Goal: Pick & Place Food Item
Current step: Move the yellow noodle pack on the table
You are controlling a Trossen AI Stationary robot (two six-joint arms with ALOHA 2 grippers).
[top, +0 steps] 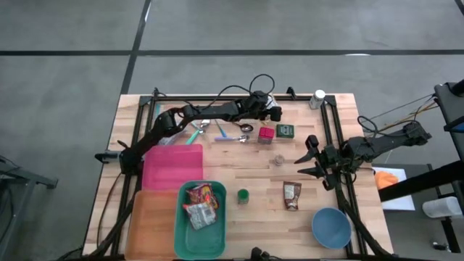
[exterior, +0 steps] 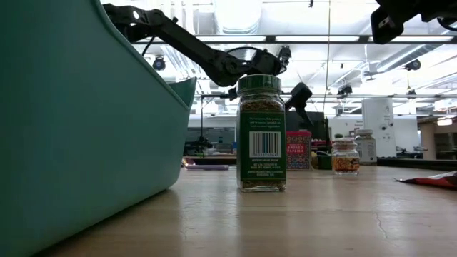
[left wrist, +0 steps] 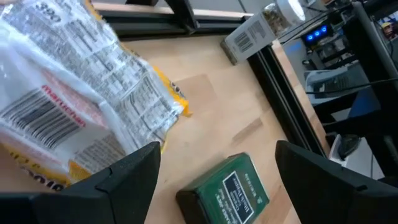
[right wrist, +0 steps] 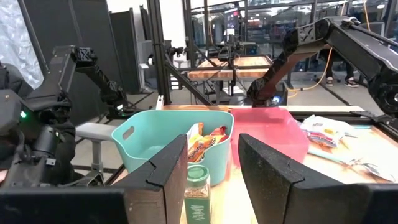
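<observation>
Your left gripper (left wrist: 214, 165) hangs over the green tin (left wrist: 230, 190), jaws wide apart, nothing held. The tin's label is unreadable; the noodle packet (left wrist: 74, 106) beside it is cut off. The right gripper (right wrist: 211, 165) waits apart, jaws parted.

Colours noted:
- Table (top: 261, 181): pale wood, black frame.
- Teal bin (top: 190, 243), 6 o'clock; red-orange packets (top: 201, 196) inside.
- Pink tray (top: 170, 163), 9 o'clock; orange tray (top: 148, 228), 7 o'clock.
- Blue bowl (top: 331, 226), 5 o'clock.
- Green tin (left wrist: 231, 190), 12 o'clock; magenta box (top: 266, 133) beside it.
- Green-capped jar (exterior: 260, 133): green label, white barcode.
- Noodle pack (left wrist: 74, 99): clear-white, yellow edge, black print.
</observation>
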